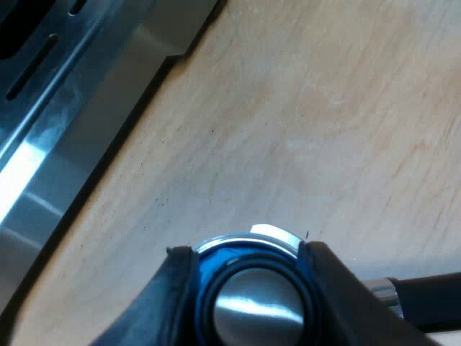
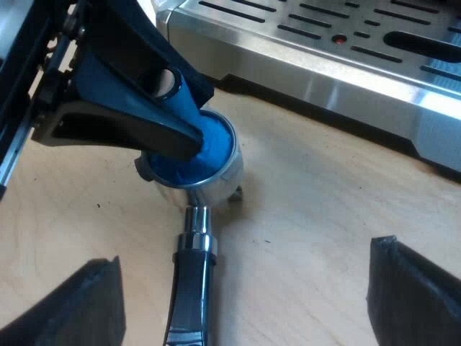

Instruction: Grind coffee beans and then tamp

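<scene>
- Left gripper (image 1: 248, 252) has its black fingers clamped on the blue tamper (image 1: 256, 306), one finger on each side.
- The tamper sits down in the basket of the metal holder (image 2: 207, 189) (blue fills the whole ring).
- The holder lies on the wooden table (image 2: 310, 216), near the espresso machine (image 2: 346, 65) and its slotted drip tray (image 2: 403, 36). Its dark handle (image 2: 189, 288) points away from the machine.
- Right gripper (image 2: 248, 277) hangs over the table with fingers spread wide, gripping nothing, and the handle runs between them.
</scene>
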